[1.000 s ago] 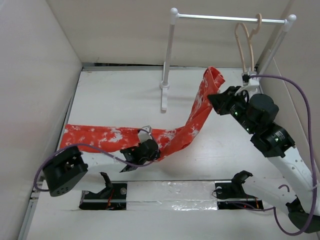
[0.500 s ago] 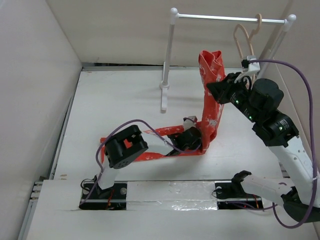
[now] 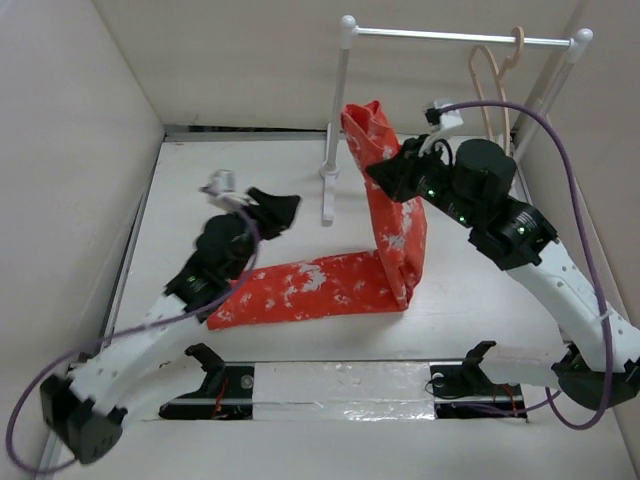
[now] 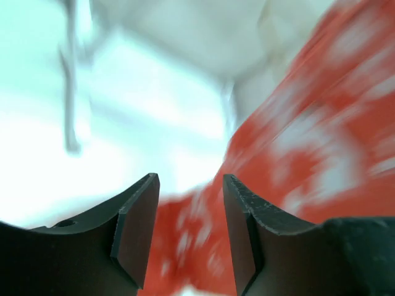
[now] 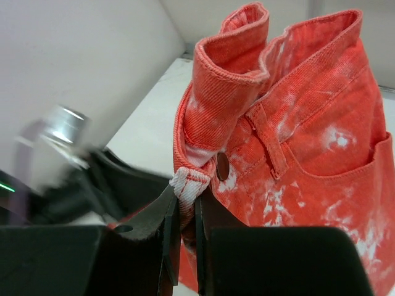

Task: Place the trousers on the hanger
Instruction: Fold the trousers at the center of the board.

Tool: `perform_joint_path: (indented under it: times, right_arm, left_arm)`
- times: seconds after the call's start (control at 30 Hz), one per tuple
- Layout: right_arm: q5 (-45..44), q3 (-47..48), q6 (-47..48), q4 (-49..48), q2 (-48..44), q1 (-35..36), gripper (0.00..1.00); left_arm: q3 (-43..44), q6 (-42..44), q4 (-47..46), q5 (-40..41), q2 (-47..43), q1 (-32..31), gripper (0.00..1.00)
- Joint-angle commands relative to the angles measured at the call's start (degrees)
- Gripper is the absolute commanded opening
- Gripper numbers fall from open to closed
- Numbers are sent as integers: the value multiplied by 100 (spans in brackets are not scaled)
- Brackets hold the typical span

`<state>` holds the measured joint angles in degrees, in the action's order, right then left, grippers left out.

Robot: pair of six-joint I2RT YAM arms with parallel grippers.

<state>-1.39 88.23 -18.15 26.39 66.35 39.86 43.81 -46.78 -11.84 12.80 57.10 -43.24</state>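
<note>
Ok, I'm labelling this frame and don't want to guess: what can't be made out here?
Left wrist view: motion blur smears the trousers and everything behind the open left end effector.
Top view: the right arm hides the bottom of the hanger, and the fingertips of the right end effector are lost against the cloth.
Right wrist view: the frame edge cuts off the trouser legs; the left arm is blurred.

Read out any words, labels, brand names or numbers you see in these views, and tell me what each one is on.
None: no word, number or brand mark can be read in any view.
The trousers carry only white blotches, no print.
Their metal button shows no legible marking.
The hanger and the white rail stand are plain.
The left wrist view is too blurred to show any lettering.
</note>
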Motion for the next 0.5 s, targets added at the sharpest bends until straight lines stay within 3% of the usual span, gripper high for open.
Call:
perform_joint_path:
  times: [0.0, 0.07, 0.13, 0.33, 0.37, 0.43, 0.47]
  right_arm:
    - [-88, 441, 13, -1109, 324, 513, 0]
    - [-168, 476, -4, -1258, 562, 925, 0]
    - [-221, 441, -39, -1583, 966, 1216, 0]
    - [-371, 362, -110, -2568, 2486, 2666, 0]
    - [-362, 388, -136, -2682, 3080, 2868, 0]
    - [-467, 808, -171, -2657, 3777, 3308, 37]
    - [-398, 1019, -162, -2370, 4424, 3388, 57]
  left_arm:
    - [-32, 432, 1040, -154, -1348, 771, 42]
    - [301, 652, 1753, -408, -1971, 1472, 41]
    - [557, 837, 2217, -488, -2263, 1739, 40]
    - [1472, 908, 3125, 134, -3116, 1811, 39]
    - [1585, 943, 3187, 275, -3265, 1811, 39]
    - [1683, 969, 3432, 425, -3328, 1811, 40]
    - [1735, 978, 3547, 521, -3354, 1811, 47]
